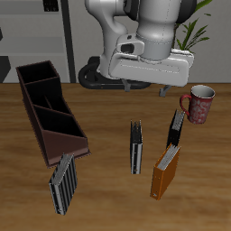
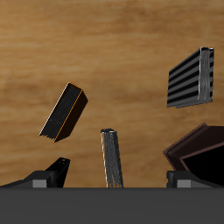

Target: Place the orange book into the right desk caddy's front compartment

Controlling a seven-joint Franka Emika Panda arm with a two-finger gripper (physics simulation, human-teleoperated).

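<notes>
Orange book (image 1: 165, 170): plain orange-brown cover. Right desk caddy (image 1: 50, 108): dark maroon-brown. Striped book (image 1: 62, 183): black-and-white. Mug (image 1: 198, 103): pink-red patterned. Table (image 1: 108, 203): wood-grained brown.

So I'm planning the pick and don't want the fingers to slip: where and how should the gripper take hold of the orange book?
Grip the orange book by its top edge, coming straight down from above, fingers on its two broad covers. It stands upright on the table and is thin, so the covers give flat, parallel faces. A black book stands close behind it, farther back, so a side approach looks cramped. The gripper hangs above the table, nothing seen between its fingers.
</notes>
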